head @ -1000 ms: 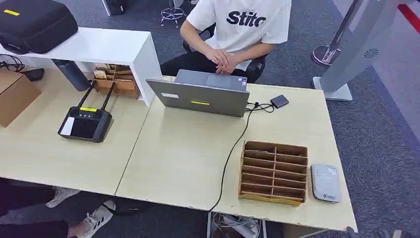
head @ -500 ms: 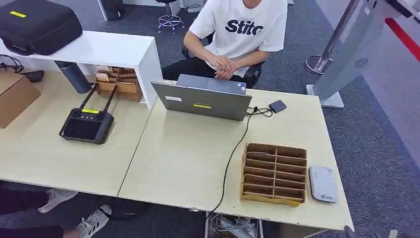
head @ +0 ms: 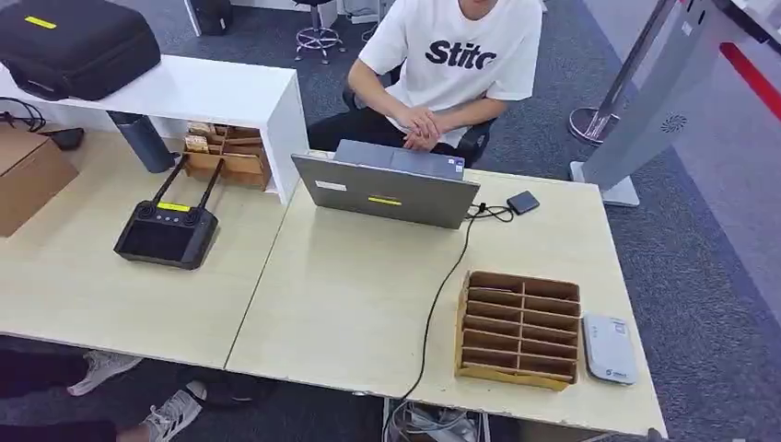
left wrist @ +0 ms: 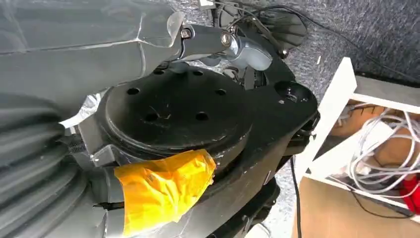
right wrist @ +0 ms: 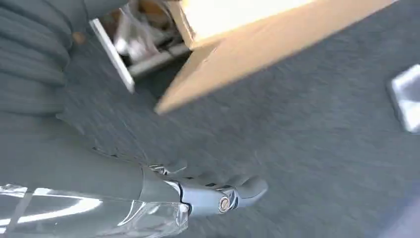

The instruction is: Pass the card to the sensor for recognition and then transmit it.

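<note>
A wooden slotted card box [head: 520, 327] stands near the table's front right, and I cannot make out any card in its slots. Just to its right lies the flat white sensor [head: 609, 349]. My left hand [left wrist: 225, 43] hangs low beside dark parts of my body, fingers stretched out with nothing in them. Over grey carpet below the table edge [right wrist: 277, 47], my right hand [right wrist: 213, 196] also hangs with fingers extended and holds nothing.
An open grey laptop [head: 387, 189] sits at the table's far side, its black cable [head: 433, 313] running past the box. A seated person [head: 451, 55] faces me. A black controller [head: 166, 232], cardboard box [head: 28, 175] and white shelf [head: 198, 92] stand left.
The whole head picture has shifted a little as the camera moved. The things on the table keep their places and the person's hands stay folded.
</note>
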You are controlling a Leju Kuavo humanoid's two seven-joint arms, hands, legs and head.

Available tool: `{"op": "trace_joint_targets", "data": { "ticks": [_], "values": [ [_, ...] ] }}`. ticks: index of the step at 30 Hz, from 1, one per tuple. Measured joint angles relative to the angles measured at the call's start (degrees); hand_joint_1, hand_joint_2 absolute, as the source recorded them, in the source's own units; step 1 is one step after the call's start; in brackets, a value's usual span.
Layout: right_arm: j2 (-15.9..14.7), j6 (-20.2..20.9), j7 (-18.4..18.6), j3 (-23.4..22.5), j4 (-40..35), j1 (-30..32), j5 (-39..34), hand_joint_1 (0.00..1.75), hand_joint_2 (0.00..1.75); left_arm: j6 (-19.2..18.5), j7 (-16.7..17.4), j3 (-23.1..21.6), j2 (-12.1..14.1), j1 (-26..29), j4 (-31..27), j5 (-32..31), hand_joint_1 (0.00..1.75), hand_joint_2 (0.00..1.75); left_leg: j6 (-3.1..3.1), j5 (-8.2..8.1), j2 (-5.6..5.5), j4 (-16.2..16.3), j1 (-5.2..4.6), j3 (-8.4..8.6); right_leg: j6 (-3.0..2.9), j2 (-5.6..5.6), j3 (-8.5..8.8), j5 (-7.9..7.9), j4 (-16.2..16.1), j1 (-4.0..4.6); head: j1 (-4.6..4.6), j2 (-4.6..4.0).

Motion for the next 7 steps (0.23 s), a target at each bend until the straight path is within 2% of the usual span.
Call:
{"op": "trace_joint_targets", "data": {
  "ticks": [1, 2, 3, 5, 7],
  "values": [
    [1.5, -2.3, -2.5, 0.7, -5.3, 1.4, -0.5, 0.0, 1.75, 0.1, -0.2, 0.2, -0.1, 0.1, 0.0, -0.2, 0.0, 1.75, 0.03, 0.01, -0.11, 0.0, -0.22, -0.21, 1.22, -0.02, -0.01, 0.13, 0.1, -0.38, 0.02, 0.0],
    [2.6, -4.4, -3.3, 2.0, -10.3, 2.6, -1.0, 0.0, 1.75, 0.3, -0.5, 0.4, -0.3, 0.3, 0.0, -0.3, 0.0, 1.75, 0.16, 0.11, -0.11, 0.0, -0.54, -0.45, 0.88, 0.02, -0.41, 0.02, 0.3, -0.61, 0.0, 0.0],
    [2.8, -7.5, -2.2, 4.6, -16.8, 3.5, -1.7, 0.0, 1.75, 0.5, -0.7, 0.5, -0.4, 0.3, 0.0, -0.4, 0.0, 1.75, 0.18, 0.14, -0.04, 0.0, -0.77, -0.64, 0.89, 0.07, -0.85, 0.05, 0.6, -0.87, -0.15, 0.0],
    [2.8, -11.7, -1.1, 8.4, -24.8, 4.7, -3.4, 0.0, 1.75, 0.5, -0.8, 0.7, -0.5, 0.4, 0.0, -0.4, 0.0, 1.75, 0.08, 0.2, 0.02, 0.0, -0.76, -0.84, 0.77, 0.14, -1.2, -0.03, 0.7, -0.86, -0.07, 0.0],
    [2.5, -13.3, -1.6, 11.1, -29.8, 5.8, -4.8, 0.0, 1.75, 0.5, -0.8, 0.9, -0.5, 0.4, 0.0, -0.5, 0.0, 1.75, 0.04, 0.22, -0.03, -0.1, -0.72, -0.95, 0.75, 0.08, -1.29, -0.08, 0.7, -0.83, -0.04, 0.0]
  ]
}}
